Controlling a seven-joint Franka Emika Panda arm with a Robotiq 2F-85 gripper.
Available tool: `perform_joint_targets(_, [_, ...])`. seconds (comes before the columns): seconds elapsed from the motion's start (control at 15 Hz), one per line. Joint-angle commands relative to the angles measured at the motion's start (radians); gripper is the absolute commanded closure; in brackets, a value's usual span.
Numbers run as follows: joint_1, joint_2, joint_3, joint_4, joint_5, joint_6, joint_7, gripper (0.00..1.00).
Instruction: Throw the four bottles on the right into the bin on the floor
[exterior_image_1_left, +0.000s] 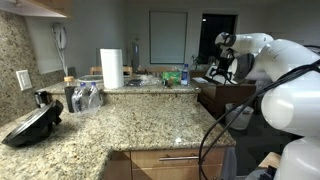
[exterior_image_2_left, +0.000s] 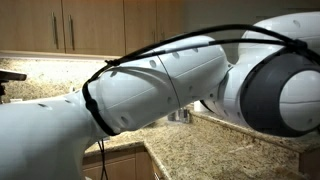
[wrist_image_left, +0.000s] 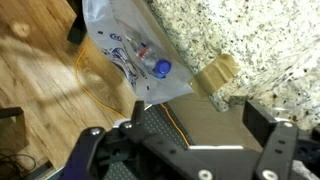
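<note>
White and bulky, the arm (exterior_image_1_left: 285, 85) stretches past the end of the granite bench (exterior_image_1_left: 140, 125), with its wrist held out over the floor (wrist_image_left: 40, 95); in an exterior view the arm's shell (exterior_image_2_left: 150, 85) covers about half the picture. The wrist view looks down on the bin, which stands on the wooden floor just beside the bench edge. Inside the whitish bin lies one clear bottle (wrist_image_left: 150, 58) with a blue cap. Another small bottle (exterior_image_1_left: 184, 75) stands on the bench. The end effector (wrist_image_left: 180, 130) hangs above the bin, its fingers (wrist_image_left: 275, 140) spread wide, holding and touching nothing.
</note>
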Motion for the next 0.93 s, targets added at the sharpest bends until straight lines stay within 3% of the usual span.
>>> perform_joint_targets(0.0, [0.047, -0.032, -0.006, -0.015, -0.045, 0.020, -0.089, 0.00])
perform_joint_targets(0.4, [0.147, -0.019, -0.011, -0.051, -0.062, 0.001, -0.090, 0.00])
perform_joint_targets(0.6, [0.194, -0.001, -0.021, -0.045, -0.061, 0.053, -0.058, 0.00])
perform_joint_targets(0.87, [0.212, 0.003, -0.013, -0.053, -0.042, 0.091, -0.044, 0.00])
